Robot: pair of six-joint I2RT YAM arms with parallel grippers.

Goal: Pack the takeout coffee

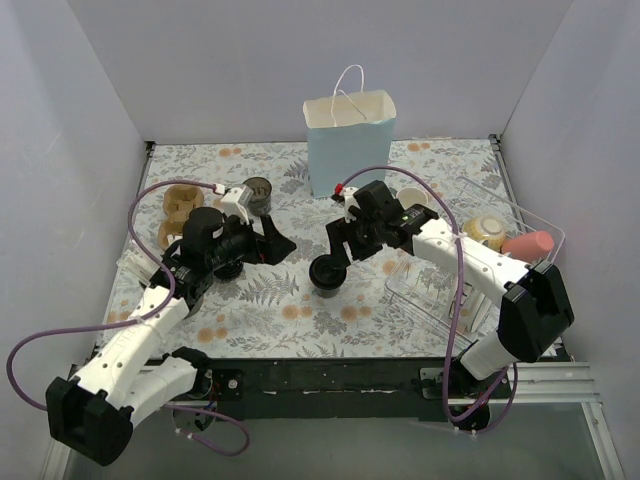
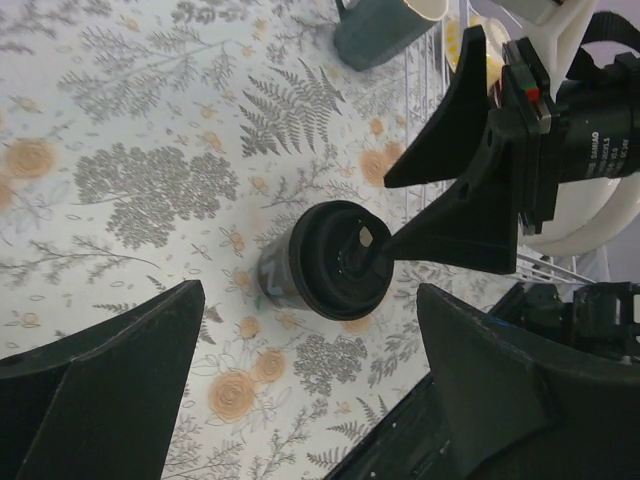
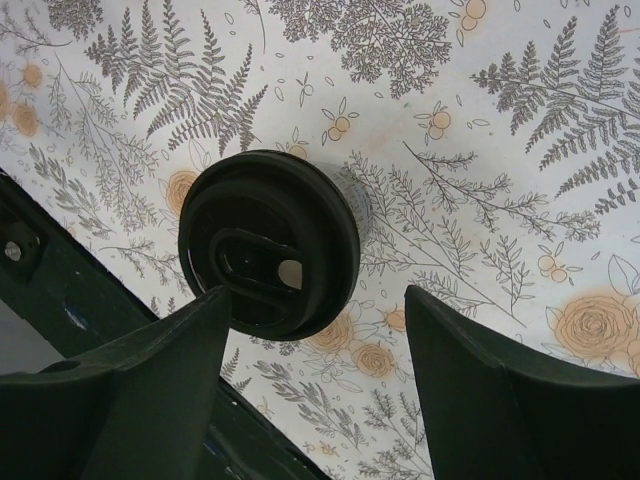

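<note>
One takeout coffee (image 1: 327, 277), black lid on, stands upright on the counter (image 1: 250, 300) right under the right gripper (image 3: 318, 320). Its jaws are spread wide, nothing clamped. Left gripper (image 1: 278, 240) is also wide open and empty, cup just ahead of it. One light-blue paper bag (image 1: 350, 140) stands beyond the right gripper, top view only. Left wrist view adds one grey mug (image 2: 385, 30).

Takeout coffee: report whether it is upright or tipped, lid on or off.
Upright, lid on: the takeout coffee stands on the table, black lid capping its rim.
</note>
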